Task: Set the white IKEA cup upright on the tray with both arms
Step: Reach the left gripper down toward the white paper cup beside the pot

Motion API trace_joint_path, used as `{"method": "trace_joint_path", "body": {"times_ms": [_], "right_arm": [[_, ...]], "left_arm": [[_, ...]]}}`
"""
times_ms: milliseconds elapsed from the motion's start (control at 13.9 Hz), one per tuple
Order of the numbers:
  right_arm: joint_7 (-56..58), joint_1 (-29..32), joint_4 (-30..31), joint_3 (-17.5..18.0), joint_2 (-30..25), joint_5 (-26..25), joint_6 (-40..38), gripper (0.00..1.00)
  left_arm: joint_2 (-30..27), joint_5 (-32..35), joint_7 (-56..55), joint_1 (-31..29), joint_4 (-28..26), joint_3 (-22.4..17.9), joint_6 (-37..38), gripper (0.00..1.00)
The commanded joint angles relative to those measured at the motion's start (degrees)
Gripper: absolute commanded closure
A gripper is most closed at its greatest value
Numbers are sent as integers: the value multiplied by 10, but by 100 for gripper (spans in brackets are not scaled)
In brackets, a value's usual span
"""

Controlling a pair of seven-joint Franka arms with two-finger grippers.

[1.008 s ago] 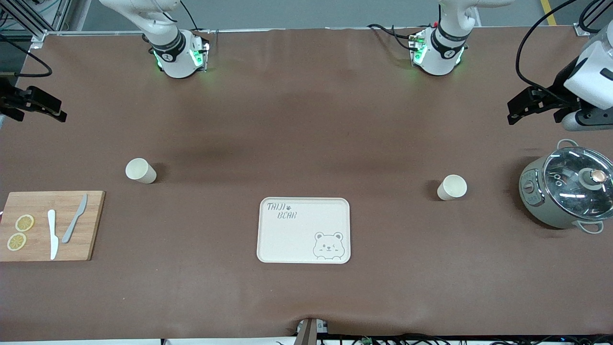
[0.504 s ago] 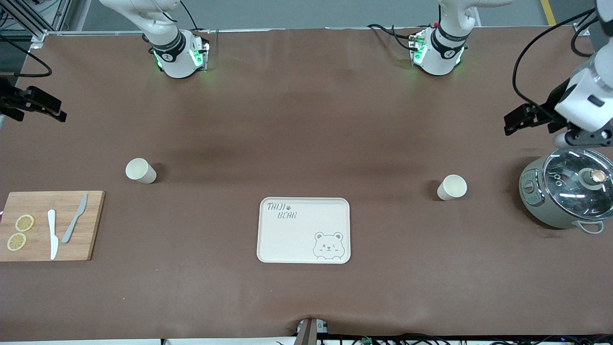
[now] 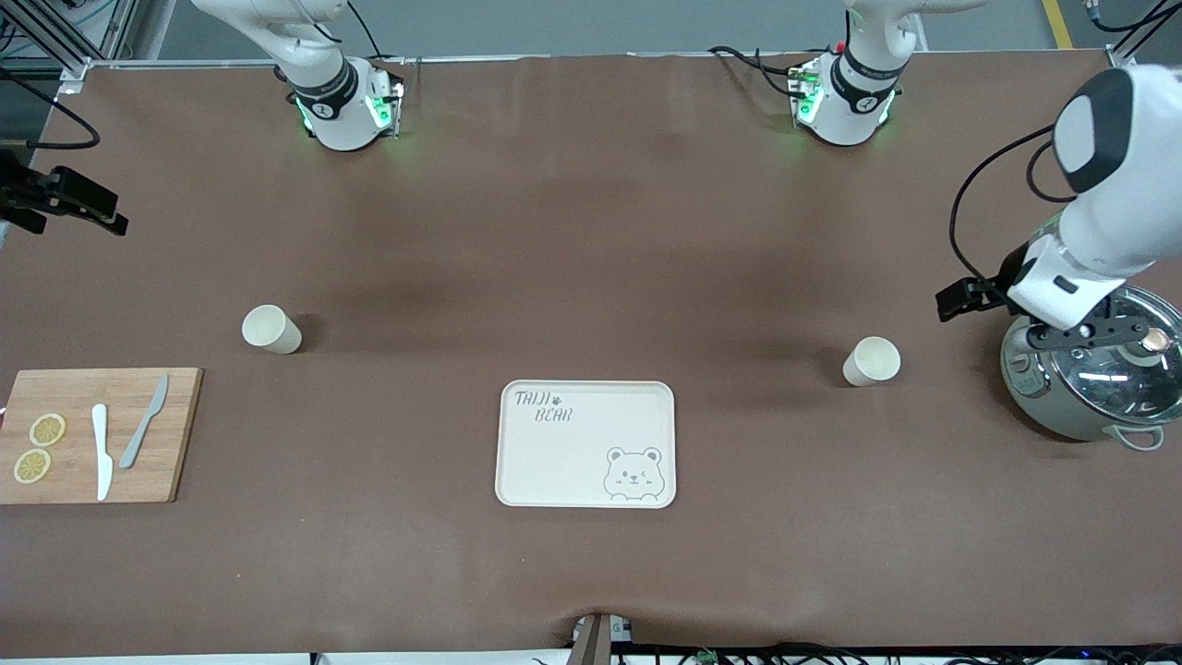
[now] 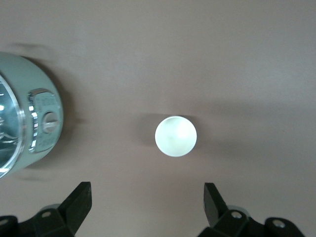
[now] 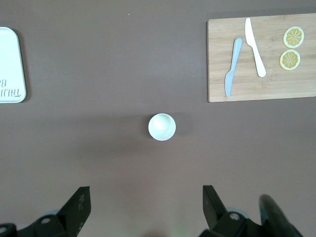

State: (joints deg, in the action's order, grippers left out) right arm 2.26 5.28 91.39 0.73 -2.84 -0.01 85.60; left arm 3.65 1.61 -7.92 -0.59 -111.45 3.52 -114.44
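Note:
Two white cups stand upright on the brown table. One cup [image 3: 871,361] is toward the left arm's end and shows in the left wrist view [image 4: 176,136]. The other cup [image 3: 271,329] is toward the right arm's end and shows in the right wrist view [image 5: 162,127]. The cream tray [image 3: 572,462] with the bear drawing lies between them, nearer the front camera, with nothing on it; its edge shows in the right wrist view [image 5: 10,64]. My left gripper [image 3: 956,302] [image 4: 148,202] is open and empty, in the air beside its cup. My right gripper [image 3: 102,211] [image 5: 145,202] is open and empty, and waits.
A grey-green pot with a glass lid [image 3: 1099,374] stands at the left arm's end, partly under the left wrist; it shows in the left wrist view [image 4: 19,113]. A wooden cutting board [image 3: 175,434] [image 5: 261,84] with two knives and two lemon slices lies at the right arm's end.
The left arm has swung in from the table's end toward the pot and its cup, and the gripper has come closer to the cup. The right arm has not moved.

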Motion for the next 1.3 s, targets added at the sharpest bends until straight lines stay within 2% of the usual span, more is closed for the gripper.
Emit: {"method": "trace_joint_path", "body": {"times_ms": [0, 144, 432, 648, 1008, 1225], "right_arm": [[-2, 6, -9, 3, 6, 7, -3, 0], [-2, 9, -13, 3, 7, 8, 0, 0], [-1, 10, -15, 3, 30, -2, 18, 0], [-1, 10, -24, 3, 36, 0, 53, 0], [-1, 10, -26, 3, 75, -3, 82, 0], [-4, 4, -25, 3, 98, -2, 92, 0]], "left_arm": [[-1, 10, -3, -3, -79, 4, -95, 0], [16, 10, -3, -3, -126, 4, -175, 0], [64, 9, -3, -4, -172, 4, -282, 0], [93, 10, -3, -7, -177, 4, -307, 0], [120, 10, -3, -8, -176, 4, -322, 14], [141, 10, -2, -7, -168, 4, -324, 28]]}}
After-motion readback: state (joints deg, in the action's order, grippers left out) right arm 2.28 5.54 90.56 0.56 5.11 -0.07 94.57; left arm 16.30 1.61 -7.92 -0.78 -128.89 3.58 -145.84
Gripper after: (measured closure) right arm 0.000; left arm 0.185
